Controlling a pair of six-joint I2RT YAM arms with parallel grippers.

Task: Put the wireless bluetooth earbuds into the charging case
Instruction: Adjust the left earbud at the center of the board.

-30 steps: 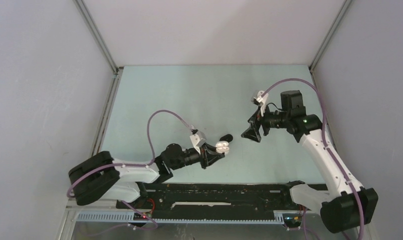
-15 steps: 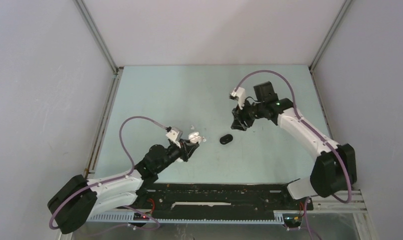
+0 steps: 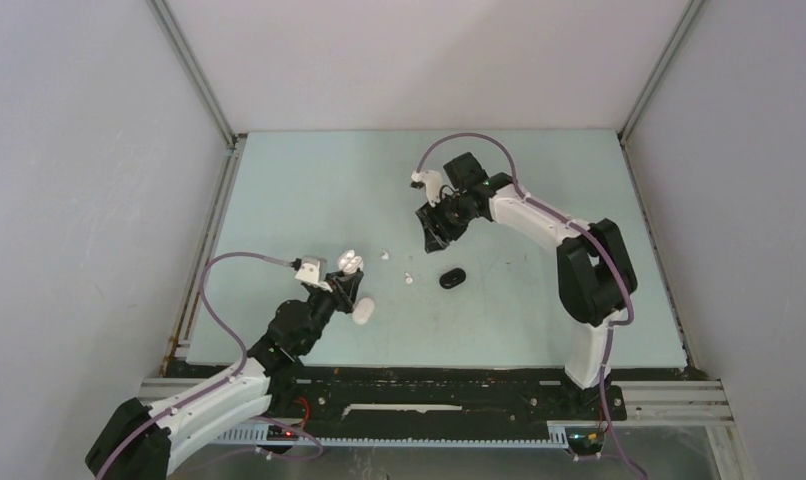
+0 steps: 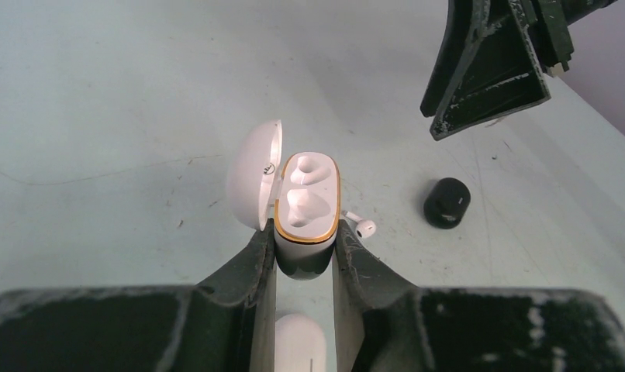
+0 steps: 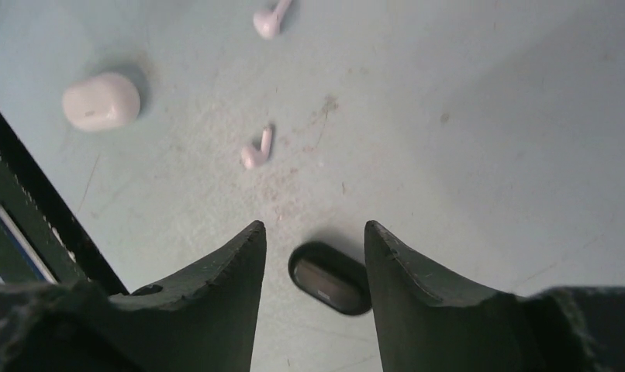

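my left gripper (image 4: pixel 303 236) is clamped on the white charging case (image 4: pixel 308 203), one finger on each side of its body. it holds the case off the table (image 3: pixel 309 190) with the lid (image 4: pixel 255 184) swung open to the left. i can see both moulded sockets inside the gold rim. a closed white case (image 3: pixel 363 311) lies on the table just beside this gripper, on the near side.

my right gripper (image 5: pixel 313 229) hangs over the middle of the table with its jaws apart, gripping nothing. through the gap between its fingers i see a black case (image 5: pixel 329 277) lying flat on the surface below.

the earbuds are both loose on the table, between my two grippers. one white earbud (image 3: pixel 407 279) lies near the black case, on its left in the top view. the second earbud (image 3: pixel 385 255) lies a little farther back, nearer the held case. neither touches a case or a finger.
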